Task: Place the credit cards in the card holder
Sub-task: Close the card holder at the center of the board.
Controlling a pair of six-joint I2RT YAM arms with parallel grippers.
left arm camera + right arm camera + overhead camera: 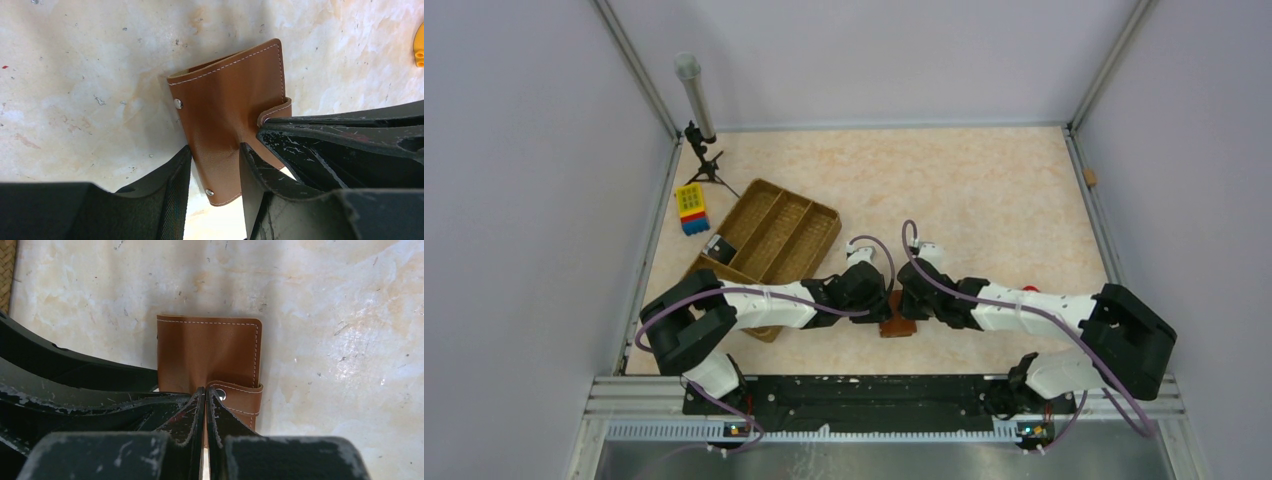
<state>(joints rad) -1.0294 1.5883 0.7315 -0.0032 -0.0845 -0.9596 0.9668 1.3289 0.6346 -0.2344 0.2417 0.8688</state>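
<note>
The holder (898,327) is a small tan leather wallet with white stitching along its edges, two metal rivets (178,103) down one side, and a strap (240,395) closed by a snap (220,395). A soft crease runs up its face. It lies on the table (984,200) close to the near edge, midway between the two arms and right of the tray (799,196).

Both arms reach inward and low, wrists bent down, so the grippers meet over the holder from opposite sides. The right gripper (205,390) is clenched on the holder at the strap, just beside the snap, with only a sliver of gap between its fingers. The left gripper (215,147) has its fingers spread: one finger (175,190) sits at the holder's edge and the other overlaps its face (the leather passes between them, so nothing is pinched across its thickness).

A yellow-and-blue block (691,208) stands left of the tray; its buttons are too small to read.
</note>
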